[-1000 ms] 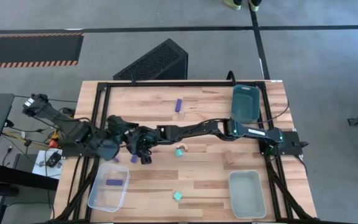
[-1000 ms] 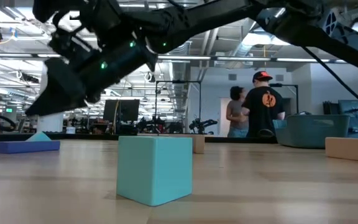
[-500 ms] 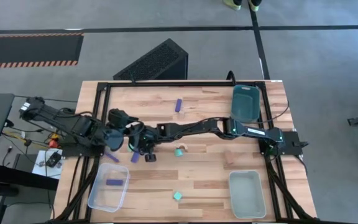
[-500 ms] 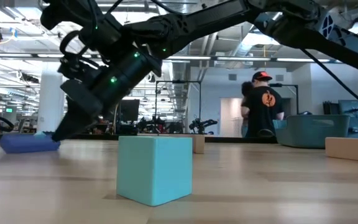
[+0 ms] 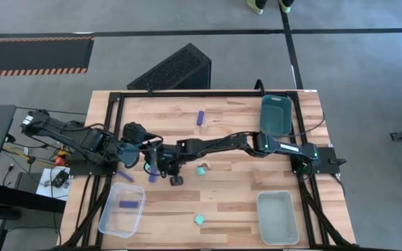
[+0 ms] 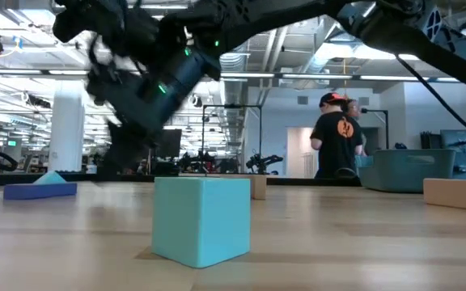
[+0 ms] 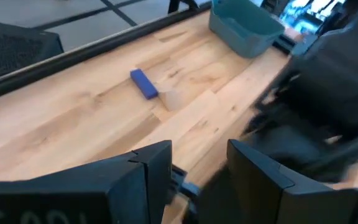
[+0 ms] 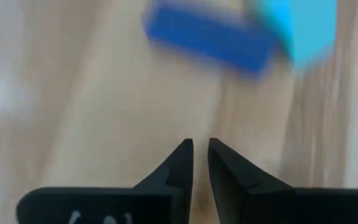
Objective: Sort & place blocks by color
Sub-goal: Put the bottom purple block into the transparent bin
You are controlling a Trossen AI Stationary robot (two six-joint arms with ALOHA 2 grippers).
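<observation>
My right gripper (image 5: 172, 176) (image 8: 199, 151) hangs over the table's left middle, shut but for a slit, with nothing between its fingers. Just ahead of it a dark blue bar (image 8: 209, 38) (image 6: 39, 191) lies flat on the wood with a teal piece (image 8: 303, 28) (image 6: 53, 177) beside it. My left gripper (image 5: 139, 150) (image 7: 199, 163) stands open close by at the left, gripping nothing that I can see. Other blocks lie loose: a blue bar (image 5: 201, 117) at the far side, a teal piece (image 5: 201, 169) mid-table, a teal cube (image 5: 199, 219) (image 6: 201, 220) near the front edge, and a blue bar (image 5: 128, 205) inside the clear bin.
A clear bin (image 5: 110, 222) stands at the near left, a grey bin (image 5: 278, 217) at the near right, and a teal bin (image 5: 276, 115) at the far right. Tan pieces (image 6: 457, 194) lie on the wood. The two arms crowd each other. People stand beyond the table.
My right gripper dipped down to the blue bar at the table's left, then rose again without it and drifted toward the near right. The bar and the teal piece stay on the wood. My left gripper barely moved.
</observation>
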